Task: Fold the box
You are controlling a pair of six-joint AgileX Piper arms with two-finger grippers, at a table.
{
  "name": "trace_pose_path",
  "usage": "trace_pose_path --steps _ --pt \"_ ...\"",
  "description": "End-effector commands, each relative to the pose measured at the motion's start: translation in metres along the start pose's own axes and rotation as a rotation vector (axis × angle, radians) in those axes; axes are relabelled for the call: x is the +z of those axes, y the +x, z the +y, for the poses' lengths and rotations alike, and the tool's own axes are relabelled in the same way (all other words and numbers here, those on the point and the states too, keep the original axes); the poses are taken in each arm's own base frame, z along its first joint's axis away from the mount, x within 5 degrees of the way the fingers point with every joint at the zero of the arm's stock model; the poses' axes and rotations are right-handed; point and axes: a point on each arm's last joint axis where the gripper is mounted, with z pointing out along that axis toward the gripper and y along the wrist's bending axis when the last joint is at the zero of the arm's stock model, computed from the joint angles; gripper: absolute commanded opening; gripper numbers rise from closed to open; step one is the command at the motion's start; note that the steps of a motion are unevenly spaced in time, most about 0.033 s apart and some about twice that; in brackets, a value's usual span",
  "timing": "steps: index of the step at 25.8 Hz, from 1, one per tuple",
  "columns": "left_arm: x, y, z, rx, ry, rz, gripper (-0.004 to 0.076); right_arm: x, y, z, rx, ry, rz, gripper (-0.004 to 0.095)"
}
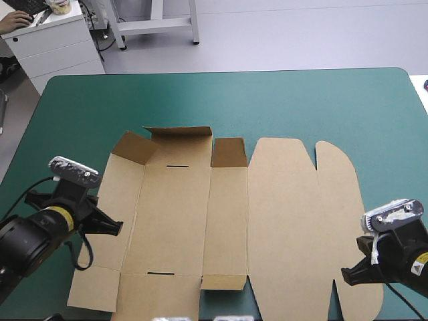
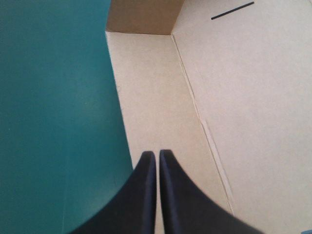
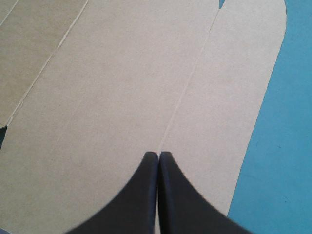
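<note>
Teal-green cover (image 1: 267, 100) carries the box (image 1: 281, 221), flat mid-table, with its far-left flaps (image 1: 177, 134) and a small near one tipped up. The left gripper (image 2: 157, 153) hovers over the left panel and the right gripper (image 3: 158, 155) over the right lid flap. Both are pressed together and empty. I'd worry a nudge slides the unpinned sheet rather than creasing it.

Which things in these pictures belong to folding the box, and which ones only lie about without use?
Belong to the job:
- the box, a brown sheet, mostly flat, some far flaps raised
- the left hand, shut, over the box's left panel
- the right hand, shut, over its right part

Only lying about:
- the teal-green cover; no loose thing shows on it
</note>
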Motion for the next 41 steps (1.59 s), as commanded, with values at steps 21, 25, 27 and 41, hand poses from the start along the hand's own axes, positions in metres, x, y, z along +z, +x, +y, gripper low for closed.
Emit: trace_pose_path --steps 21,25,27,41 --pt "0.046 -0.096 0.015 0.016 0.354 0.115 0.0016 0.002 0.008 0.002 0.01 -0.007 0.006 -0.002" --pt "0.05 -0.085 0.051 -0.092 0.366 0.17 0.0016 0.002 0.008 0.002 0.003 -0.006 0.003 -0.002" --pt "0.048 -0.076 0.07 -0.135 0.342 0.2 0.0016 0.002 0.008 0.002 -0.002 -0.006 0.001 -0.002" --pt "0.029 -0.033 0.185 -0.716 0.111 0.019 0.002 0.002 0.007 -0.003 -0.073 0.05 -0.007 -0.002"
